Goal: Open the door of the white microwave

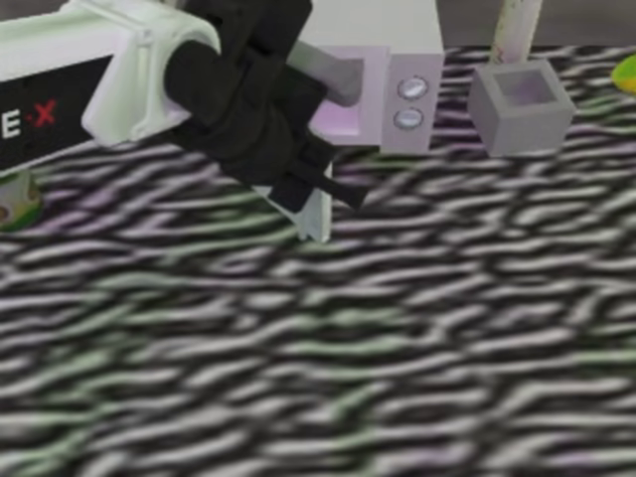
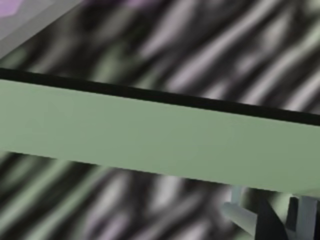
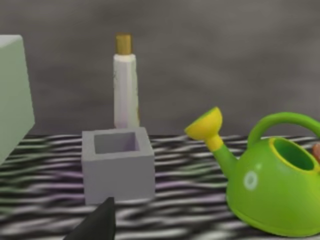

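Note:
The white microwave [image 1: 388,25] stands at the table's back centre, its two silver knobs [image 1: 409,103] facing front. Left of the knobs its purple-lit inside [image 1: 343,111] shows. The door [image 1: 316,221] is swung out toward the table's front and appears as a narrow pale sliver. My left gripper [image 1: 320,194] reaches in from the upper left and is shut on the door's free edge. In the left wrist view the door [image 2: 150,130] is a wide pale band, with the gripper [image 2: 270,220] at its edge. My right arm is outside the top view; one dark fingertip [image 3: 100,220] shows in its wrist view.
A small grey open cube [image 1: 522,104] sits right of the microwave, with a white bottle [image 1: 517,25] behind it. A green watering can [image 3: 275,185] with a yellow spout stands at the far right. A small green object [image 1: 15,204] lies at the table's left edge.

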Robot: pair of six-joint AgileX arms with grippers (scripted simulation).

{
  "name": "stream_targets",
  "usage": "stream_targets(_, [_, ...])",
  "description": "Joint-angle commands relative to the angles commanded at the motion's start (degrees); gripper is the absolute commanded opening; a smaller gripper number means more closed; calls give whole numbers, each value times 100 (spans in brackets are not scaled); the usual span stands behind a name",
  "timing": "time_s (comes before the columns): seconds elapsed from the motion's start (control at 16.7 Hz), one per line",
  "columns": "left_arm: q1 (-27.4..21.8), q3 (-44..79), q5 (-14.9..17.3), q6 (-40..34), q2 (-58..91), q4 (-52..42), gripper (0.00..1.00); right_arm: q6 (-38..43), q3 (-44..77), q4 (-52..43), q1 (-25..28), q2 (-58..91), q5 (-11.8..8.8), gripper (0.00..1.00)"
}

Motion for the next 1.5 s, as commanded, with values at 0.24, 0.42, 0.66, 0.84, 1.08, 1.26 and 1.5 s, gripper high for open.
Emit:
stream_targets(0.24, [171, -186, 220, 437, -190, 12, 0, 0, 0, 0, 0, 0, 0, 100])
stream_targets(0.42, [301, -342, 398, 776, -309, -2, 0, 0, 0, 0, 0, 0, 0, 100])
stream_targets(0.66, [311, -359, 411, 802, -312, -8, 0, 0, 0, 0, 0, 0, 0, 100])
stream_targets(0.84, [311, -359, 411, 802, -312, -8, 0, 0, 0, 0, 0, 0, 0, 100])
stream_targets(1.08, [311, -359, 411, 802, -312, -8, 0, 0, 0, 0, 0, 0, 0, 100])
stream_targets(1.26, [311, -359, 411, 802, -312, -8, 0, 0, 0, 0, 0, 0, 0, 100])
stream_targets(1.5, [311, -359, 411, 802, -312, -8, 0, 0, 0, 0, 0, 0, 0, 100])
